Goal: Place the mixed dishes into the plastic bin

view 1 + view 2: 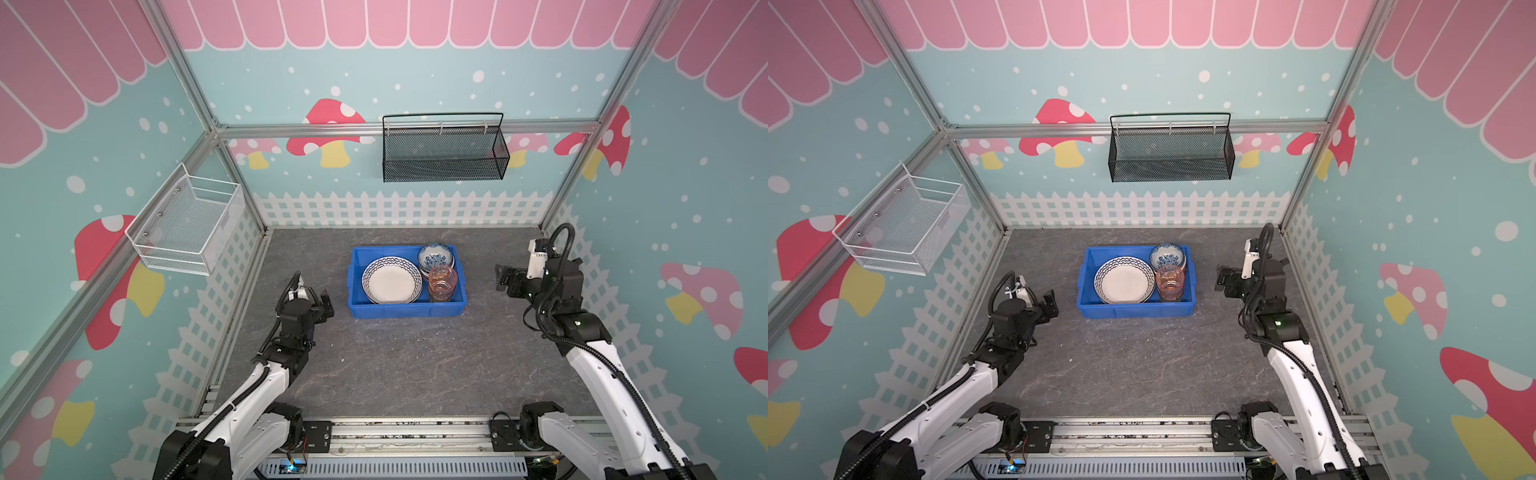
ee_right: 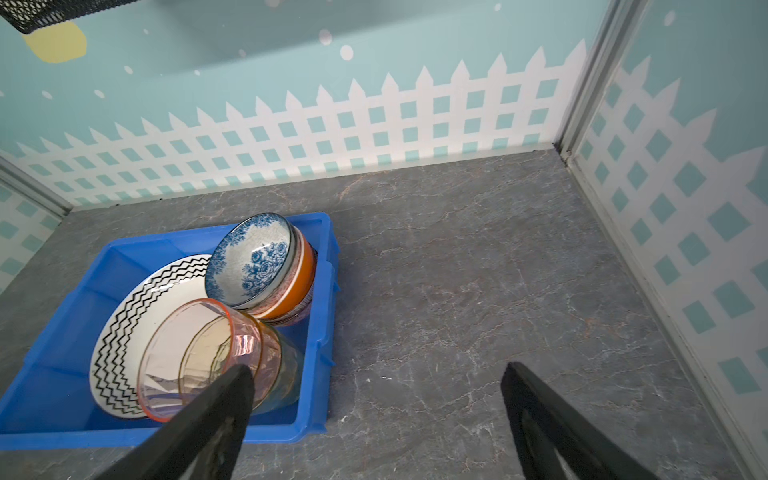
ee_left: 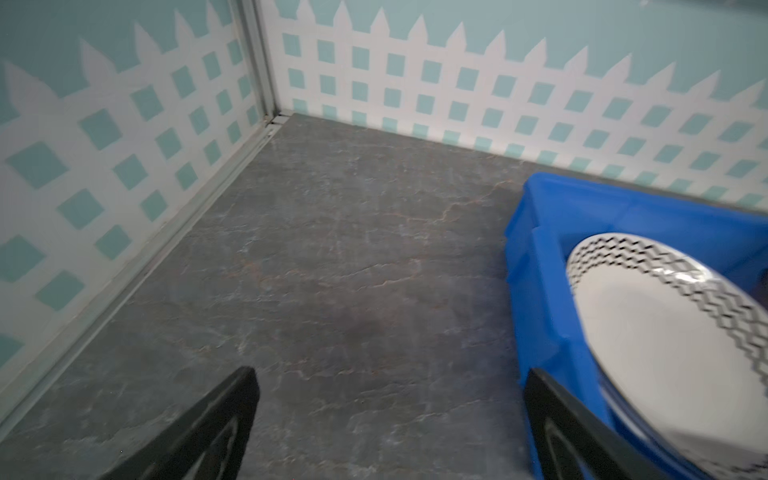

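My left gripper (image 1: 318, 297) and right gripper (image 1: 503, 279) are both empty, jaws spread wide, either side of the blue plastic bin (image 1: 405, 310). The bin's mid-frame in both top views, holding the zigzag-rimmed plate (image 1: 391, 285), stacked patterned bowls (image 1: 435, 255) and nested translucent cups (image 1: 442, 283).

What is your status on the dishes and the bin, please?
Left gripper open, empty. Right gripper open, empty. Zigzag plate, bowls, cups inside blue bin. Nothing in the way.

Left arm bent at the elbow, reaching forward, left gripper (image 1: 319, 298) with jaws spread wide, holding nothing, right arm extended, wrist turned inward, right gripper (image 1: 503, 282) jaws wide apart, empty
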Tool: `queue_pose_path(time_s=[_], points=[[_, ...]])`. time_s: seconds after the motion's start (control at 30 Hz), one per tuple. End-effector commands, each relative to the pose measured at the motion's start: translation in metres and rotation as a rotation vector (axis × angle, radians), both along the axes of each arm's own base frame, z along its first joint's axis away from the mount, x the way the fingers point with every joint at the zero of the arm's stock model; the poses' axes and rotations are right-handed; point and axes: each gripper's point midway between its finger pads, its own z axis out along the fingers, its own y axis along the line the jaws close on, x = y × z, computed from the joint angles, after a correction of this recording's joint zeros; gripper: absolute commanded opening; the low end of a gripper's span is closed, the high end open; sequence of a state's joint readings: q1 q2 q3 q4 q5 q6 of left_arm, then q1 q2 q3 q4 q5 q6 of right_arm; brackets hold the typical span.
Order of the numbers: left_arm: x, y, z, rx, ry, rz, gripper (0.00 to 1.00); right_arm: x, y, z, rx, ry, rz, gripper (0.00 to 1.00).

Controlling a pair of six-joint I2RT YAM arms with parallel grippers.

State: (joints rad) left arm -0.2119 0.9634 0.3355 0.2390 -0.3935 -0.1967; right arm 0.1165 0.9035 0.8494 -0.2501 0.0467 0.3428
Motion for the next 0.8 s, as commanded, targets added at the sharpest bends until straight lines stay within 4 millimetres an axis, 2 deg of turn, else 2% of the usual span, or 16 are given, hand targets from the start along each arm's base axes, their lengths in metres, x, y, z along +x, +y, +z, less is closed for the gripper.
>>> queue_pose_path(time_s=[0.0, 0.13, 0.23, 0.33, 0.4, 0.57, 0.63, 0.77], points=[[0.007, 0.025, 0.027, 0.067, -0.177, 0.098, 0.99, 0.0, -0.016, 0.023, -0.036, -0.195, -0.076, 0.96], [0.023, 0.021, 0.014, 0.121, -0.152, 0.06, 0.99, 0.001, -0.031, 0.009, -0.103, -0.194, -0.145, 0.97], [0.032, 0.024, 0.008, 0.156, -0.191, 0.067, 1.0, 0.011, -0.032, -0.006, -0.143, -0.151, -0.147, 0.97], [0.044, 0.02, 0.007, 0.143, -0.216, 0.035, 0.99, 0.018, -0.034, -0.014, -0.183, -0.161, -0.151, 0.96], [0.05, 0.018, -0.001, 0.133, -0.205, 0.015, 1.0, 0.02, -0.038, -0.019, -0.232, -0.182, -0.162, 0.96], [0.055, 0.019, -0.014, 0.137, -0.233, 0.021, 1.0, 0.013, -0.052, -0.03, -0.309, -0.27, -0.234, 0.97], [0.057, 0.02, -0.018, 0.117, -0.19, 0.018, 1.0, 0.01, -0.055, -0.037, -0.322, -0.289, -0.254, 0.97], [0.066, 0.024, -0.024, 0.105, -0.142, 0.018, 1.0, 0.014, -0.045, -0.066, -0.391, -0.246, -0.159, 0.97]])
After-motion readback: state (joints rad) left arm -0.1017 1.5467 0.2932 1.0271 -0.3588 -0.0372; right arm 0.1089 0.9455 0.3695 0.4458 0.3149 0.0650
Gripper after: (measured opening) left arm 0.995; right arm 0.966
